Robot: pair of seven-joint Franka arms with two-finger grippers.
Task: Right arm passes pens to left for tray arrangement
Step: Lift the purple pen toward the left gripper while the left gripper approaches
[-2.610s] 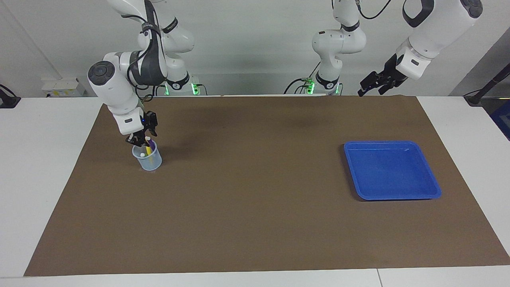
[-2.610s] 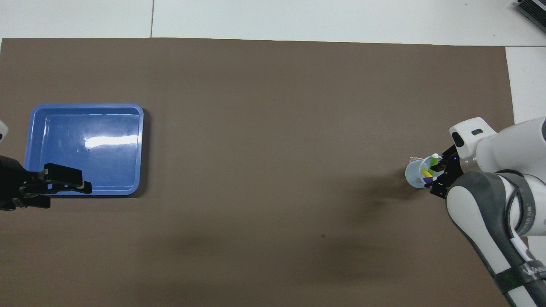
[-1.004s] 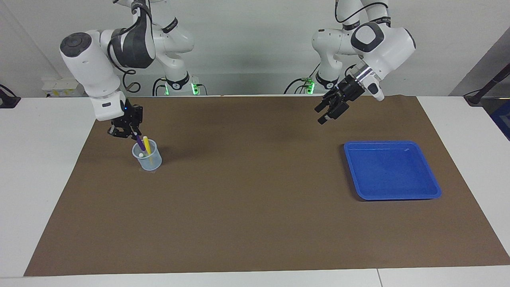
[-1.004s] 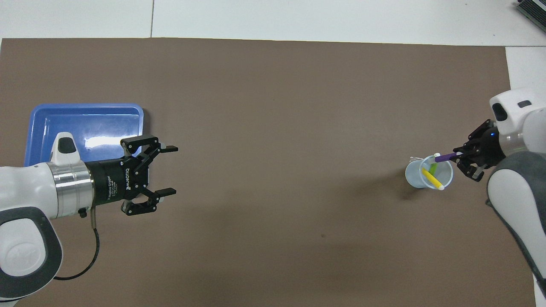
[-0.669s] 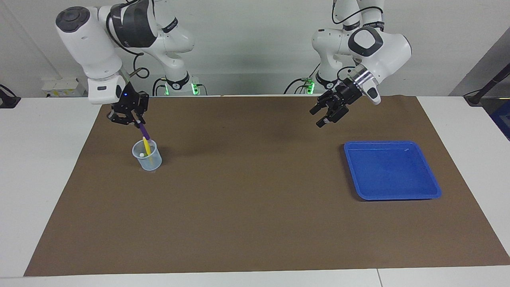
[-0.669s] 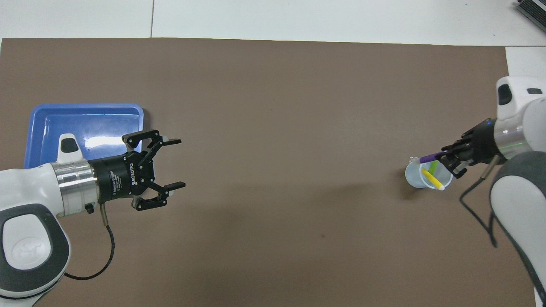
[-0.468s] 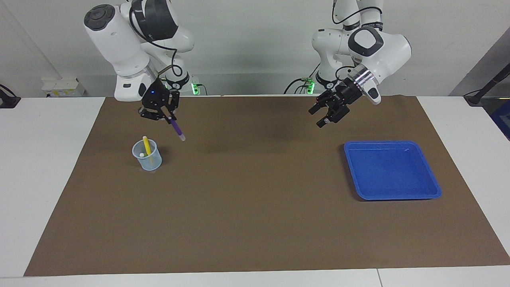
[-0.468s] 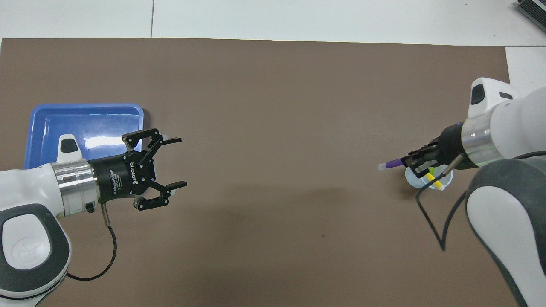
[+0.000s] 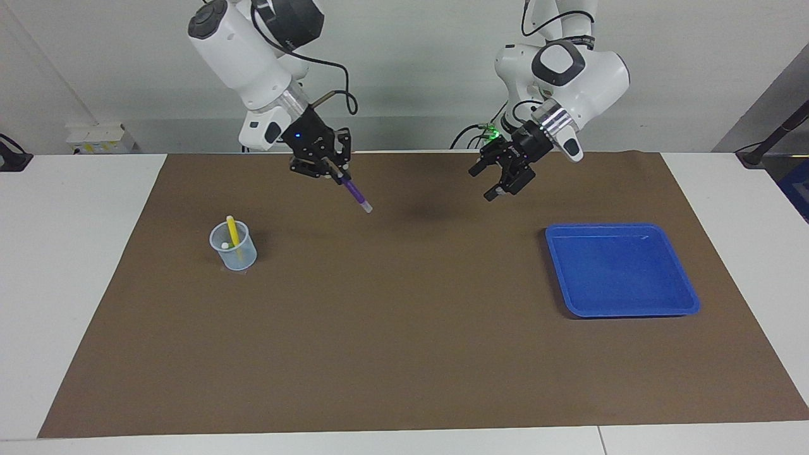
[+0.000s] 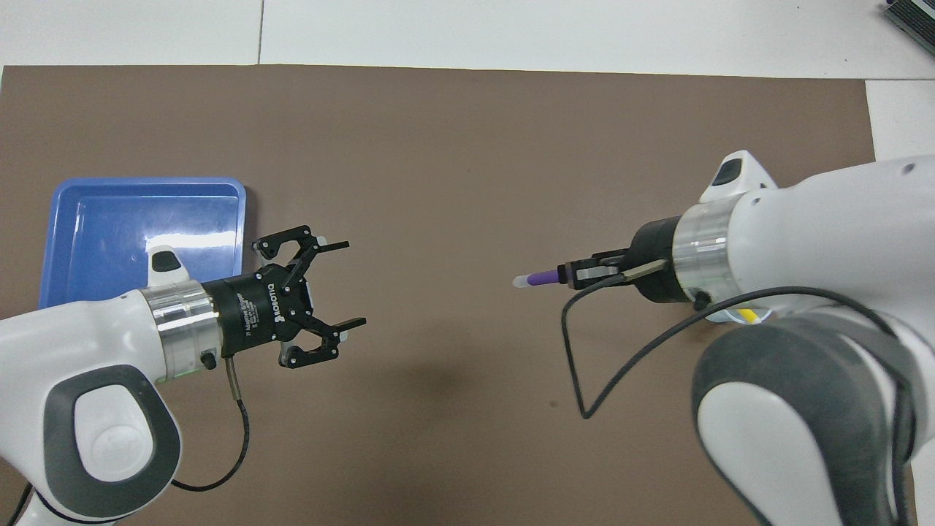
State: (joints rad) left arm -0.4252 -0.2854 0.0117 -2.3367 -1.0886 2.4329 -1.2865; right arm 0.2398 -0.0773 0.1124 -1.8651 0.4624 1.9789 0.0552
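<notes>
Purple pen [image 9: 355, 192] (pale tip down) tilted midair; blue tray [image 9: 572, 303] flat.

We have two white arms [image 9: 246, 57] with grey joint caps, silver wrist rings, looping black cables and black claws [image 10: 332, 285].

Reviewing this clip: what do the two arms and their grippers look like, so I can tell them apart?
Both arms are glossy white with dark grey joint panels and a silver wrist ring. The left gripper is black, with open linkage fingers and white ROBOTIQ lettering on its body; a thin black cable loops from the wrist. The right gripper is black with a small blue light, and a longer black cable loops from its wrist.
</notes>
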